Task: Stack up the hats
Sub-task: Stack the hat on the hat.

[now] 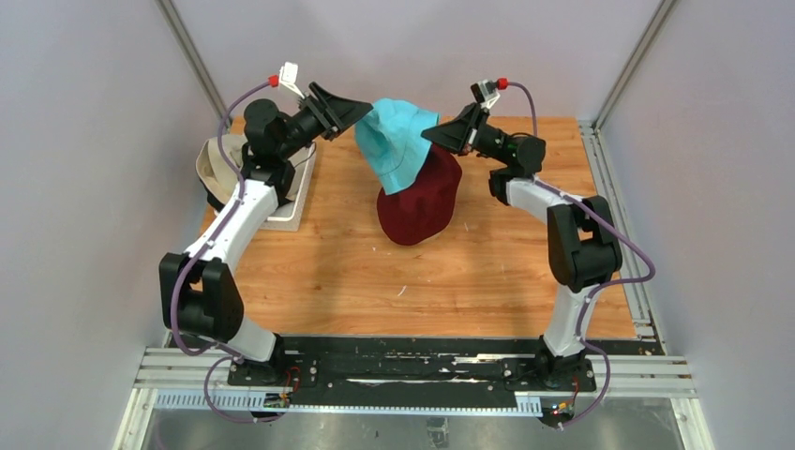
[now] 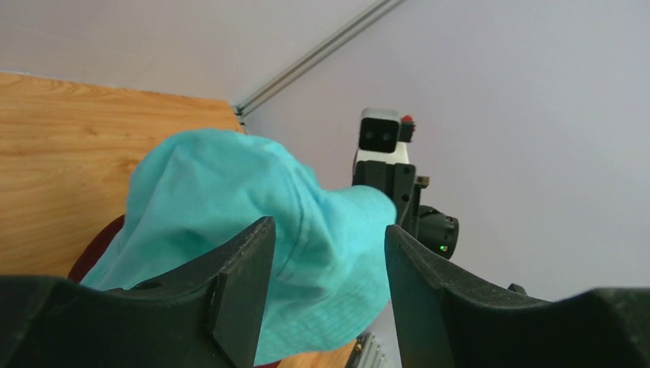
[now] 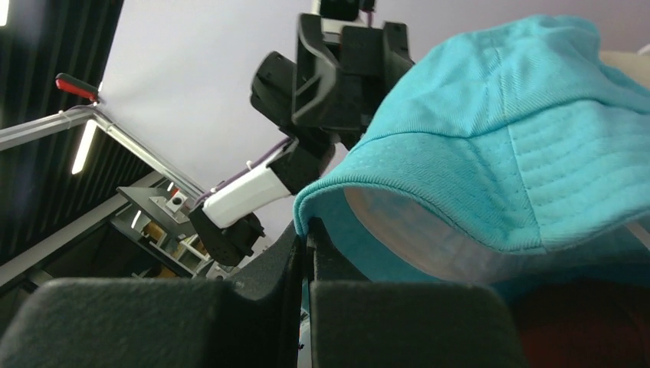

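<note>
Grips the teal hat [image 1: 398,141] by its brim in the right tool [image 1: 441,134], pinched tight on the fabric. Holds it raised over the far side of the maroon hat [image 1: 422,202], lower edge reaching that hat's crown. Poises the left tool [image 1: 359,110] above and left of the maroon hat, fingers spread apart, just beside the teal cloth — contact impossible to tell. Shows the maroon hat itself sitting on the counter [image 1: 356,272].

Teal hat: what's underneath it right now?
The maroon hat lies partly under the teal hat, on the table. The right claw pinches its brim. Whether they touch, or anything sits inside the maroon hat, is hidden.
</note>
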Robot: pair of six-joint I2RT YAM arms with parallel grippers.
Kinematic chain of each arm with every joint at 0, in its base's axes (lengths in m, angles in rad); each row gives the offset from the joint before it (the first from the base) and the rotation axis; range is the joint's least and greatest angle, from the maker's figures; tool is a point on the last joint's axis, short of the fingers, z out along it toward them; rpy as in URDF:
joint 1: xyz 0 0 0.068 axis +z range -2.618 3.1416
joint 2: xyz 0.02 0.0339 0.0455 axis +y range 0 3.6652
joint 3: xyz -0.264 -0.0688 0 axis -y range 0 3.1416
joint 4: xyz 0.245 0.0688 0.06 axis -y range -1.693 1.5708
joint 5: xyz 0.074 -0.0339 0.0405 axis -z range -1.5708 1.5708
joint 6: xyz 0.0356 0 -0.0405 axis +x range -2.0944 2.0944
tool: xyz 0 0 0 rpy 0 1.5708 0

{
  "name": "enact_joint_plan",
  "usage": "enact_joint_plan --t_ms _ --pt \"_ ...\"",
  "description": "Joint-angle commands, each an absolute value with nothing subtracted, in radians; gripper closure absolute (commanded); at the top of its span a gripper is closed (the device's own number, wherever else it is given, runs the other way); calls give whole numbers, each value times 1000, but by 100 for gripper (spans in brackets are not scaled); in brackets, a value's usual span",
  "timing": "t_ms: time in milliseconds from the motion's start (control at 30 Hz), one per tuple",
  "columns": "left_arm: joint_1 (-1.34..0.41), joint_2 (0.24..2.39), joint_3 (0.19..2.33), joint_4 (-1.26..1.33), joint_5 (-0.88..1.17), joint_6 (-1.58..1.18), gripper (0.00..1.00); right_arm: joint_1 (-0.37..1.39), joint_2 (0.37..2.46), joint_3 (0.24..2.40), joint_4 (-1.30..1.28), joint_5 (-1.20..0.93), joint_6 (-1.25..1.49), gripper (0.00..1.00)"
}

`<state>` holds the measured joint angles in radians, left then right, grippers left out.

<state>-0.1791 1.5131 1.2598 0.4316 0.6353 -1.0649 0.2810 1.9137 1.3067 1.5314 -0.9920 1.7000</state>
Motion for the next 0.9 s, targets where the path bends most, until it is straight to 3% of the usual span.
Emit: enact_joint_plan --t_ms 0,867 --pt "-181 1467 1258 449 636 -1044 41 297 1872 1231 1581 -1020 1667 99" --pt "-182 1470 1229 428 664 -1018 41 143 1736 890 1540 -1080 1601 99"
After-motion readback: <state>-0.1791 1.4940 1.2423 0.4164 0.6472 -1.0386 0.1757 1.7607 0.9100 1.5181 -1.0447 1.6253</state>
